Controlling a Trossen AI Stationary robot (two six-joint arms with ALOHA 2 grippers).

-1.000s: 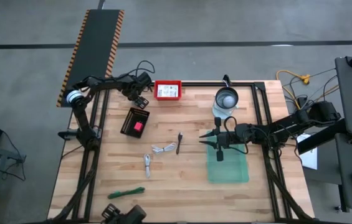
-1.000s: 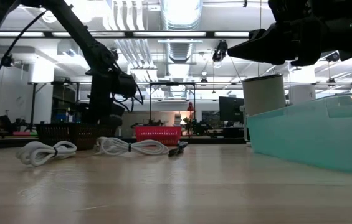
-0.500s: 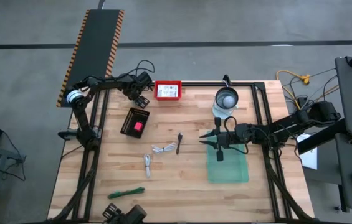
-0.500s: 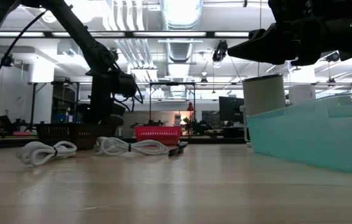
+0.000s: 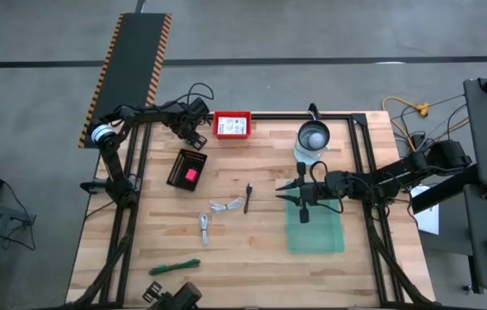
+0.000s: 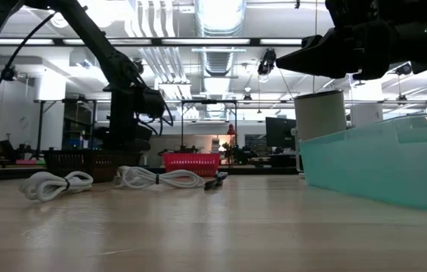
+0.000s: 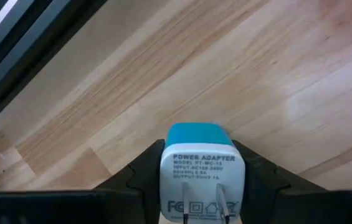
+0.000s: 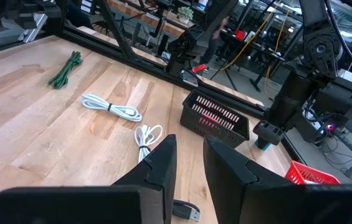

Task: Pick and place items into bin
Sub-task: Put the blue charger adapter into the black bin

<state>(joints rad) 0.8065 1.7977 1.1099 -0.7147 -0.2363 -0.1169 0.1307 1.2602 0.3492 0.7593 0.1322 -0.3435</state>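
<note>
Left fingers: closing in from wide, now pinching the power adapter by both sides.
Power adapter: sitting on the worktop, at 11 o'clock in the high view.
Meaning: grasp is looking nearly ready for lifting toward the bin, at 4 o'clock.
Right fingers: hovering over the bin, narrowly parted, holding nothing.

One camera hangs overhead, looking straight down on the whole table. Another sits at tabletop height, facing level across toward the far room. Both wrist cameras look close along their fingers. Overhead and low share the white coiled cables.
</note>
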